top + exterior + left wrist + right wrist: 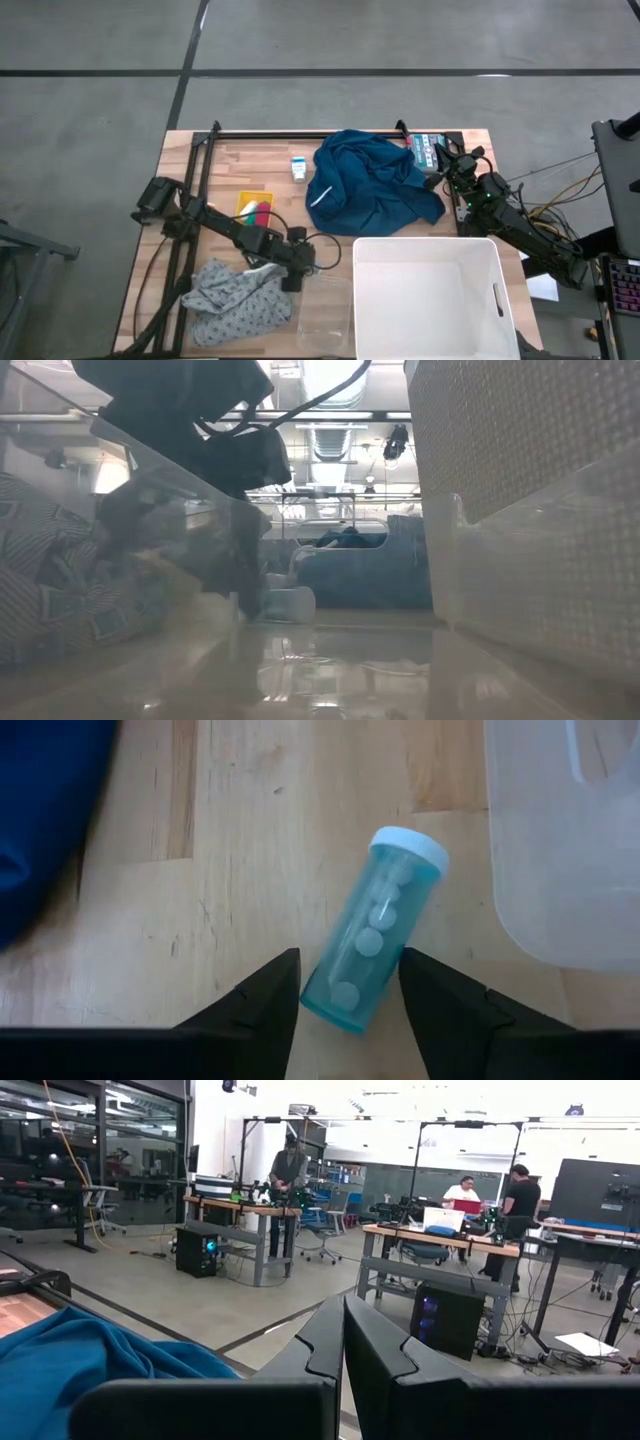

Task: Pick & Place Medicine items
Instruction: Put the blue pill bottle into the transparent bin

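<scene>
Down at the lower middle of the left wrist view, a clear teal pill bottle (372, 932) with a white cap lies on its side on the wooden table (230, 850), white tablets showing through its wall. Its base end sits between the two dark fingers (262, 1000) of the left gripper (350, 992), which stand apart on either side of it; whether they touch the bottle I cannot tell. A clear plastic container (560, 850) fills the upper right of that frame, just beside the cap.

Seen from overhead, the left gripper (292, 278) is at the lower centre-left of the frame, between the grey patterned cloth (235, 300) and the white bin (430, 295). The small white carton with blue print (298, 168) lies in the upper middle, just left of the blue cloth (375, 190). A small yellow tray (254, 205) with white, green and red items in it sits left of centre.

The right gripper (445, 160) waits at the upper right, by the blue cloth's edge; in its wrist view its fingers (322, 1342) are pressed together with nothing between them. People stand at benches in the room beyond.
</scene>
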`<action>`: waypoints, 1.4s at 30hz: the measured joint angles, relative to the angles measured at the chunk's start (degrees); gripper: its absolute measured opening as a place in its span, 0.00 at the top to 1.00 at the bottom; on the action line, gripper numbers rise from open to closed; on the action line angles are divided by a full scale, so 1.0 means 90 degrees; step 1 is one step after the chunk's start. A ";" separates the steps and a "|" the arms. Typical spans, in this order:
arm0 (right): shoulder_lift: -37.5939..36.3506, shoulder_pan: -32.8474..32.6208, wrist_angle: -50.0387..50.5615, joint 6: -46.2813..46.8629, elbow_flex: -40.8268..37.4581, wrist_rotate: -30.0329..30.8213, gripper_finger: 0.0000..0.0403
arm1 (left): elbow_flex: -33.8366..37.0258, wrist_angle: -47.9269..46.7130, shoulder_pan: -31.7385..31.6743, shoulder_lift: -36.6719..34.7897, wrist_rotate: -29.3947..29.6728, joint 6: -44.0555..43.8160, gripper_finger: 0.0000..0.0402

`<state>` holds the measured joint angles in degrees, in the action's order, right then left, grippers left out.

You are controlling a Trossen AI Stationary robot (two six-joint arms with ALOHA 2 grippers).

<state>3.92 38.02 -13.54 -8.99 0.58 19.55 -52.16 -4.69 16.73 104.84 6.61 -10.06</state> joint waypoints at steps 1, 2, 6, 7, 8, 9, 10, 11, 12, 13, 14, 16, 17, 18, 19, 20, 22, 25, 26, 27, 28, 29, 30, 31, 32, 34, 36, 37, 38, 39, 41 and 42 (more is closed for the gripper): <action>-0.0001 0.0000 0.0000 0.0000 0.0000 0.0000 0.98 | 0.0000 0.0002 0.0000 0.0000 0.0000 0.0006 0.58; -0.0002 0.0000 -0.0001 0.0000 0.0000 0.0000 0.98 | 0.0000 0.0008 0.0000 -0.0002 0.0000 0.0014 0.60; 0.0000 0.0002 0.0000 0.0000 0.0000 0.0000 0.98 | 0.0000 0.0020 0.0000 -0.0002 0.0000 0.0021 0.65; -0.0002 0.0000 0.0000 0.0000 0.0000 0.0000 0.98 | 0.0000 0.0022 0.0000 -0.0002 0.0000 0.0021 0.66; 0.0000 0.0000 0.0000 0.0000 0.0000 0.0000 0.98 | 0.0000 0.0022 0.0000 -0.0002 0.0000 0.0021 0.67; -0.0002 0.0000 0.0000 0.0000 0.0000 -0.0001 0.98 | 0.0000 0.0022 0.0000 -0.0002 0.0002 0.0021 0.68; -0.0001 0.0001 0.0000 -0.0001 0.0000 0.0000 0.98 | 0.0000 0.0022 0.0000 -0.0002 0.0016 0.0021 0.69; -0.0002 0.0001 0.0000 0.0000 0.0000 0.0000 0.98 | 0.0000 0.0021 0.0000 -0.0004 0.0024 0.0021 0.70; -0.0002 0.0000 0.0000 0.0000 0.0000 0.0000 0.98 | 0.0000 0.0021 0.0000 -0.0005 0.0024 0.0021 0.70; -0.0002 0.0000 0.0000 0.0000 0.0000 0.0000 0.98 | 0.0000 0.0021 0.0000 -0.0005 0.0024 0.0021 0.70; -0.0002 0.0000 0.0000 0.0000 0.0000 0.0000 0.98 | 0.0000 0.0020 0.0000 -0.0005 0.0027 0.0021 0.70; -0.0002 0.0002 0.0000 0.0000 0.0000 0.0000 0.98 | 0.0000 0.0021 0.0000 -0.0005 0.0045 0.0021 0.70; -0.0002 0.0000 0.0000 0.0000 0.0000 0.0000 0.98 | 0.0000 0.0020 0.0000 -0.0005 0.0047 0.0021 0.70; -0.0002 0.0000 0.0000 0.0000 0.0000 0.0000 0.98 | 0.0000 0.0019 0.0000 -0.0005 0.0049 0.0021 0.70; -0.0002 0.0001 0.0000 0.0000 0.0000 -0.0001 0.98 | 0.0000 0.0022 0.0000 -0.0005 0.0056 0.0021 0.70; -0.0002 0.0000 0.0000 0.0000 0.0000 0.0000 0.98 | 0.0000 0.0019 0.0000 -0.0012 0.0096 0.0018 0.70; -0.0001 0.0000 -0.0001 0.0000 0.0000 0.0000 0.98 | 0.0000 0.0015 0.0000 -0.0059 0.0107 0.0020 0.70; -0.0002 0.0000 0.0000 0.0000 0.0000 0.0000 0.98 | -0.0005 0.0021 -0.0002 -0.0133 0.0155 0.0020 0.70; 0.0000 0.0002 0.0000 0.0000 0.0000 0.0000 0.98 | -0.0005 0.0019 -0.0002 -0.0147 0.0168 0.0018 0.70; 0.0000 0.0002 -0.0002 0.0000 0.0000 0.0000 0.98 | -0.0005 0.0007 -0.0002 -0.0172 0.0175 0.0018 0.70; 0.0000 0.0000 0.0000 0.0000 0.0000 -0.0001 0.98 | -0.0005 -0.0011 -0.0002 -0.0186 0.0216 0.0018 0.70; 0.0000 0.0002 0.0000 0.0000 0.0000 0.0000 0.98 | -0.0005 -0.0018 -0.0002 -0.0195 0.0254 -0.0006 0.70; 0.0000 0.0001 0.0000 0.0000 0.0000 0.0000 0.98 | -0.0007 -0.0061 -0.0002 -0.0211 0.0302 -0.0031 0.70; 0.0000 0.0000 0.0000 0.0000 0.0000 -0.0001 0.98 | -0.0007 -0.0115 -0.0002 -0.0216 0.0315 -0.0048 0.70; 0.0000 0.0002 0.0000 0.0000 0.0000 0.0000 0.98 | -0.0007 -0.0134 -0.0006 -0.0221 0.0328 -0.0052 0.70; 0.0000 0.0000 0.0000 0.0000 0.0000 -0.0001 0.98 | -0.0007 -0.0184 -0.0005 -0.0267 0.0420 -0.0054 0.70; 0.0003 0.0002 -0.0002 0.0000 0.0000 0.0000 0.98 | -0.0007 -0.0180 -0.0005 -0.0341 0.0494 -0.0079 0.70; 0.0000 0.0000 0.0000 0.0000 0.0000 -0.0002 0.98 | -0.0007 -0.0201 -0.0005 -0.0401 0.0546 -0.0085 0.70; 0.0000 0.0000 0.0000 0.0000 0.0000 -0.0002 0.98 | -0.0007 -0.0234 -0.0005 -0.0445 0.0604 -0.0095 0.70; 0.0007 0.0002 -0.0002 0.0000 0.0000 0.0000 0.98 | -0.0007 -0.0238 -0.0005 -0.0514 0.0657 -0.0096 0.70; 0.0001 0.0002 0.0000 0.0000 0.0000 -0.0001 0.98 | -0.0007 -0.0296 -0.0005 -0.0642 0.0777 -0.0098 0.70; 0.0007 0.0002 -0.0001 0.0000 0.0000 0.0001 0.98 | -0.0007 -0.0300 -0.0005 -0.0724 0.0830 -0.0101 0.70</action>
<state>3.98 38.04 -13.55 -8.99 0.58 19.56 -52.23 -7.39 16.69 98.32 14.08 -10.96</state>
